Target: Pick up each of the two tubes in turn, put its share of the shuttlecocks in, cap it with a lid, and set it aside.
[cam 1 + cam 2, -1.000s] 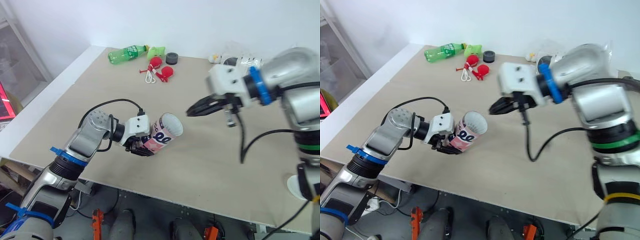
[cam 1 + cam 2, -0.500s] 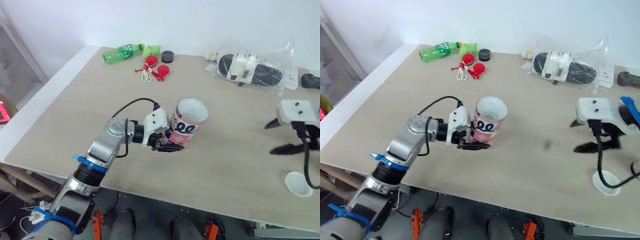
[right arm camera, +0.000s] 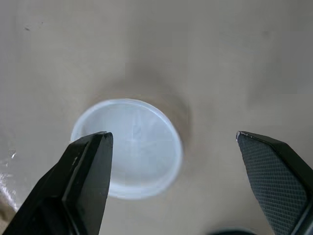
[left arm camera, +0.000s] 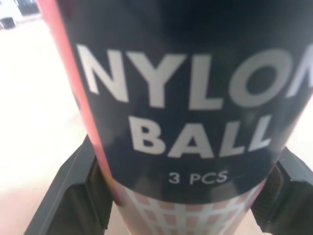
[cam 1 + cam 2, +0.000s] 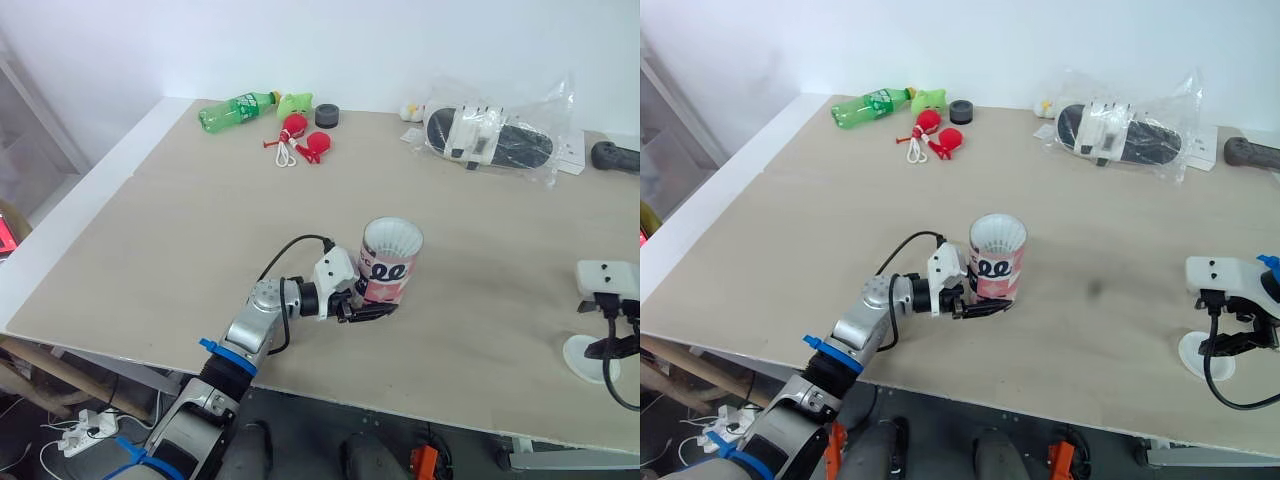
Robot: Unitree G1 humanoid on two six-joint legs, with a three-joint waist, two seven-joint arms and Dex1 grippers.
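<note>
While the left tool [image 5: 368, 311] pinches the upright tube [image 5: 388, 266] at the tabletop's [image 5: 190, 220] middle, the spread right tool [image 3: 172, 136], hovering over the lid [image 3: 128, 147] at near right, should centre on it before closing.

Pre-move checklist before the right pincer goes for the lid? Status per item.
1. Grip on tube by left pincer: ok, clamped and upright.
2. Load of shuttlecocks in tube: ok, white feathers at the mouth; count cannot tell.
3. Opening of right pincer: ok, open wide.
4. Centring of lid between its fingers: not ok, it sits toward one finger.
5. Seat of lid on table: ok, lying flat.
</note>
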